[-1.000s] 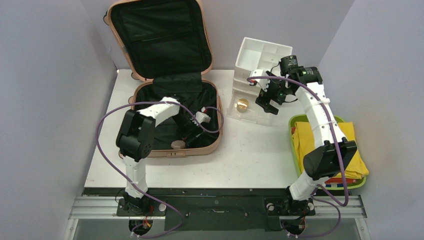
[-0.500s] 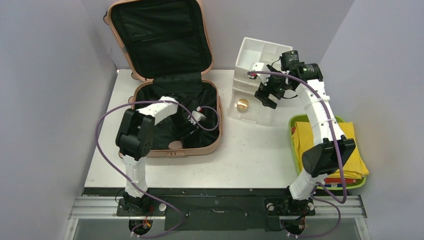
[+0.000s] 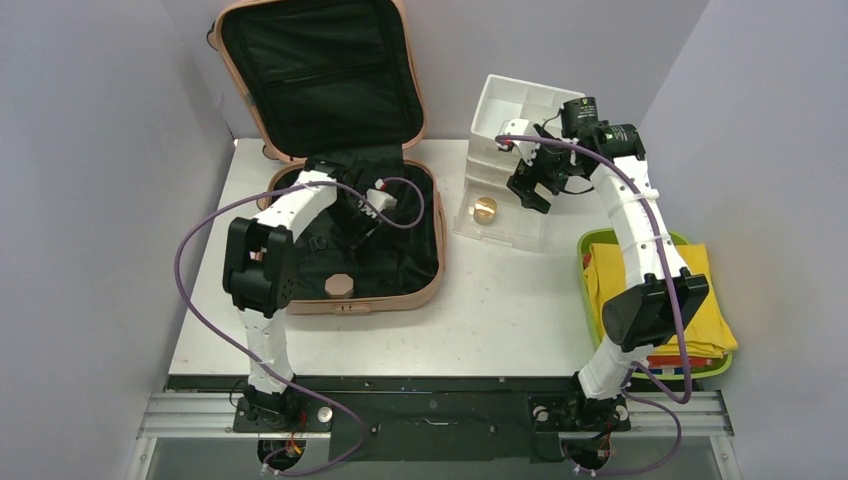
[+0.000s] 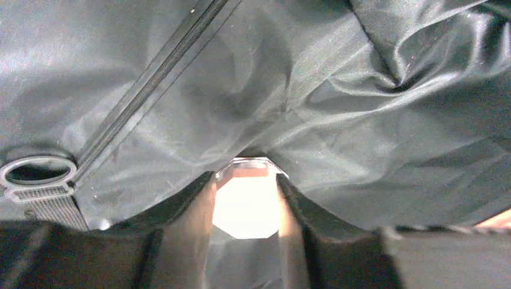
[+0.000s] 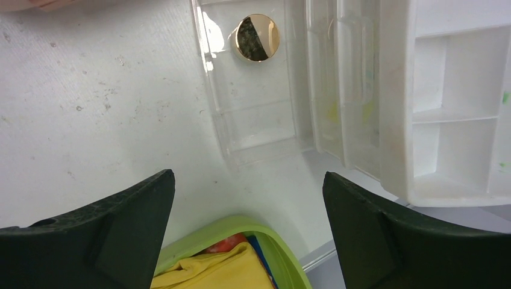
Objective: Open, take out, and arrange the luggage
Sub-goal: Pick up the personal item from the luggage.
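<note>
Salmon-pink hard-shell suitcase (image 3: pixel 385 302) (image 4: pixel 181 90) sits open at the tabletop's (image 3: pixel 500 310) far-left corner, lid upright, a small pale octagonal piece (image 3: pixel 340 284) (image 4: pixel 246 208) on its black lining by the near rim. At the far edge a clear plastic compartment box (image 3: pixel 505 228) (image 5: pixel 259 126) holds a round gold disc (image 3: pixel 485 210) (image 5: pixel 256 37), with a white compartmented organiser (image 3: pixel 525 105) (image 5: pixel 458 90) just behind; at the right edge a lime-green tray (image 3: pixel 585 250) (image 5: pixel 241 226) holds yellow cloth (image 3: pixel 700 300) (image 5: pixel 211 271). Left gripper (image 3: pixel 355 230) (image 4: pixel 246 180) is inside the shell, jaws narrow: its wrist view frames the octagonal piece in the gap and alone shows a zip (image 4: pixel 150 78) and strap ring (image 4: pixel 36 171), while the top view reads piece and gripper apart, so can't tell if it's gripped; right gripper (image 3: pixel 530 190) (image 5: pixel 248 177) hangs over the clear box, jaws wide, holding nothing.
</note>
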Motion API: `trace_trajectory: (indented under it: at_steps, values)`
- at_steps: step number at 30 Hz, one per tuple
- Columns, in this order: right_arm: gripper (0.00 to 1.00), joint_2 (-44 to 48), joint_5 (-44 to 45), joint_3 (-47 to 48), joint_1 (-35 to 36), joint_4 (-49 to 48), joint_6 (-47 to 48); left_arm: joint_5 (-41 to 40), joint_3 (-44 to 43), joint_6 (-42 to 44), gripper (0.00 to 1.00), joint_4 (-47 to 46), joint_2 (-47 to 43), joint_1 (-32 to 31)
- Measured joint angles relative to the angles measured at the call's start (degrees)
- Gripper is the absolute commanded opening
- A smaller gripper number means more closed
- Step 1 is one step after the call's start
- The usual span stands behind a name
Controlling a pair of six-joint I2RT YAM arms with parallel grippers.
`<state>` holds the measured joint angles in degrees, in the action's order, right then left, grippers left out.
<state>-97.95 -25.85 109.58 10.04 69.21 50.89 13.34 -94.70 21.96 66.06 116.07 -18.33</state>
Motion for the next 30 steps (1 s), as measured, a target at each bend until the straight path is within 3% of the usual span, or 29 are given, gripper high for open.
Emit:
trace_trajectory:
  at_steps: [2, 3, 4, 27, 30]
  values:
    - [0.88, -0.72, -0.20, 1.03, 0.00, -0.20, -0.52, 0.26, -1.22, 0.42, 0.71, 1.31, 0.00, 0.87]
    - [0.88, -1.07, -0.24, 1.44, 0.00, -0.17, -0.59, 0.39, -1.51, 0.79, 0.94, 1.97, 0.00, 1.29]
    - [0.88, -1.36, -0.28, 1.77, 0.00, -0.20, -0.63, 0.48, -1.60, 1.05, 0.99, 2.64, 0.00, 1.62]
    - [0.87, -3.30, -2.08, 2.71, 0.00, -0.11, -0.85, 0.48, 5.38, -0.35, 0.99, 6.80, 1.55, 4.61]
    - [0.87, -3.30, -2.16, 2.71, 0.00, -0.11, -1.07, 0.85, 6.05, -0.37, 0.89, 6.84, 2.38, 4.61]
